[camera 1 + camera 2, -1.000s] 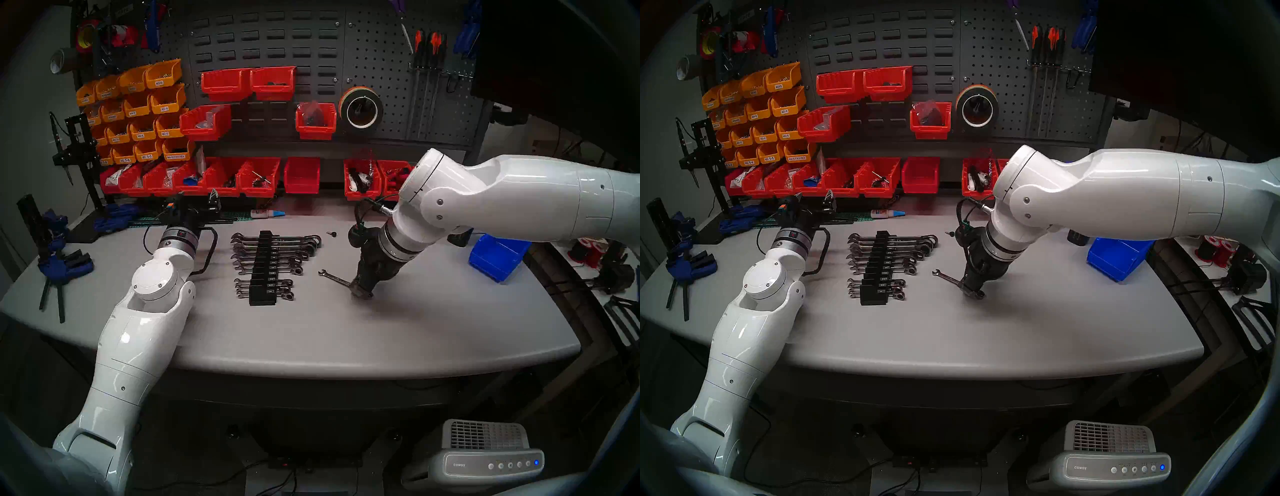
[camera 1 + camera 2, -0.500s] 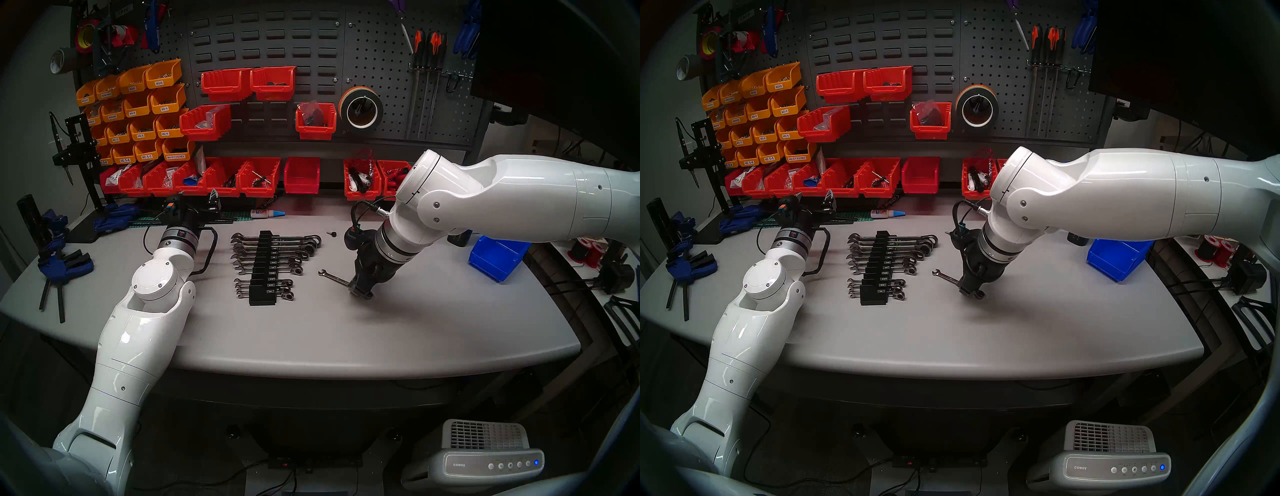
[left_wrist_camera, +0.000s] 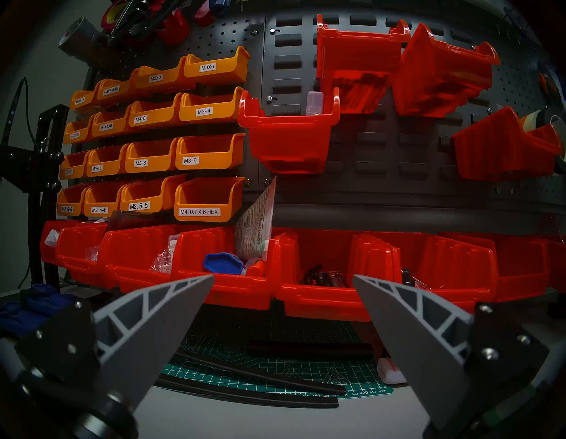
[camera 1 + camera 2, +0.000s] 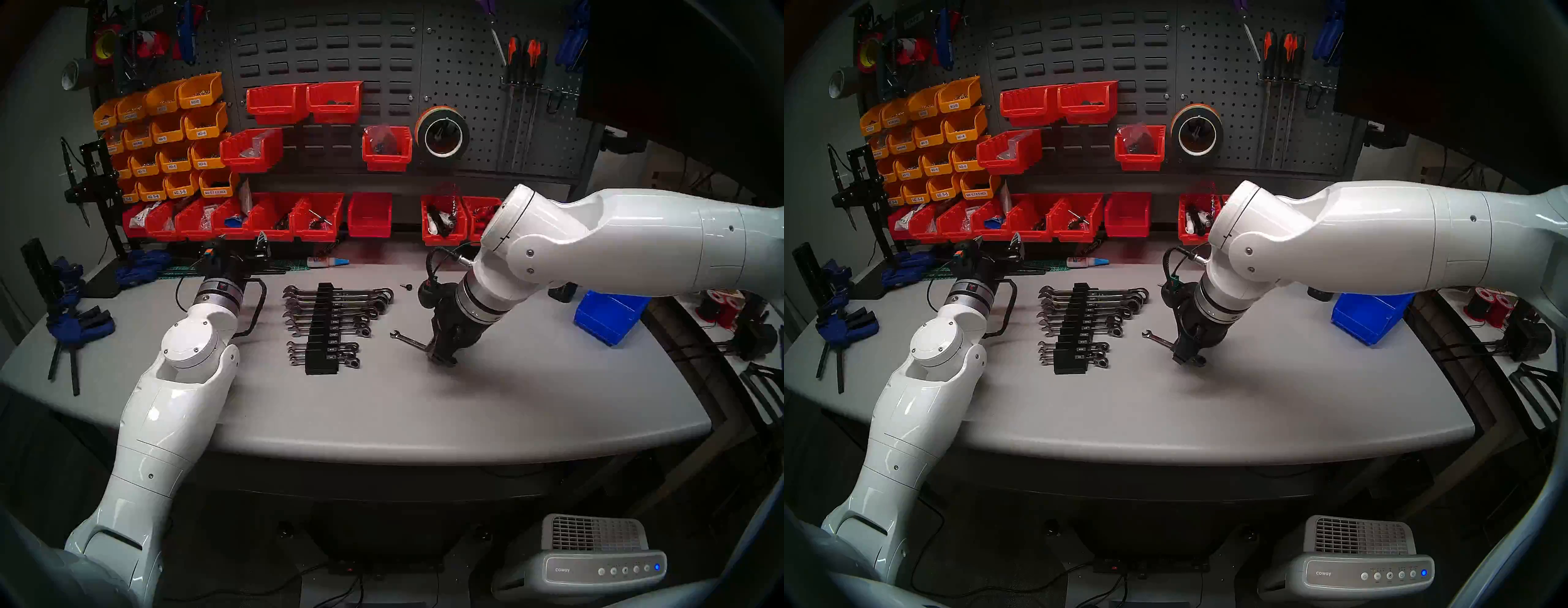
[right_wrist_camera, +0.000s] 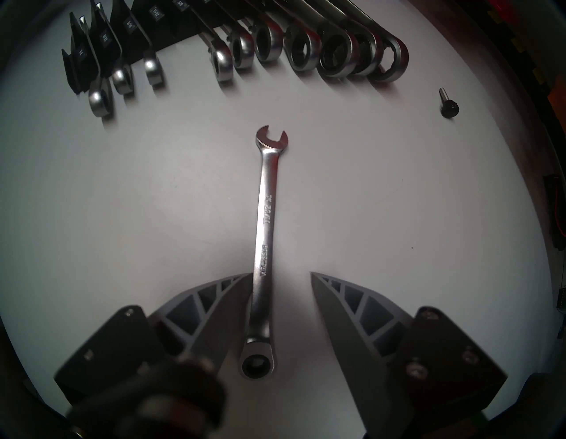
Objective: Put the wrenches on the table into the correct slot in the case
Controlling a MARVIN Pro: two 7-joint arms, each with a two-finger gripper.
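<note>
A slim chrome wrench (image 4: 408,339) (image 4: 1157,339) (image 5: 266,227) lies flat on the grey table (image 4: 424,407), right of the black case (image 4: 321,329) (image 4: 1071,335) (image 5: 101,40). The case holds several racked chrome wrenches, with one bare slot (image 4: 329,337) (image 4: 1081,335) in its smaller half. My right gripper (image 4: 441,358) (image 4: 1189,358) (image 5: 281,273) is down at the table, straddling the wrench shank near its ring end. One finger (image 5: 220,303) touches the shank and the other stands apart, so the jaws are open. My left gripper (image 4: 237,245) (image 3: 283,276) hovers open and empty at the back left.
A small black bolt (image 4: 408,287) (image 5: 449,105) lies behind the wrench. A blue bin (image 4: 611,314) stands at the right, a glue bottle (image 4: 326,262) behind the case, blue clamps (image 4: 80,327) at the far left. Red bins (image 4: 318,216) (image 3: 232,276) line the back.
My right gripper's jaws have narrowed around the wrench shank, and the right wrist has leaned slightly left. The wrench and the left arm have not moved.
</note>
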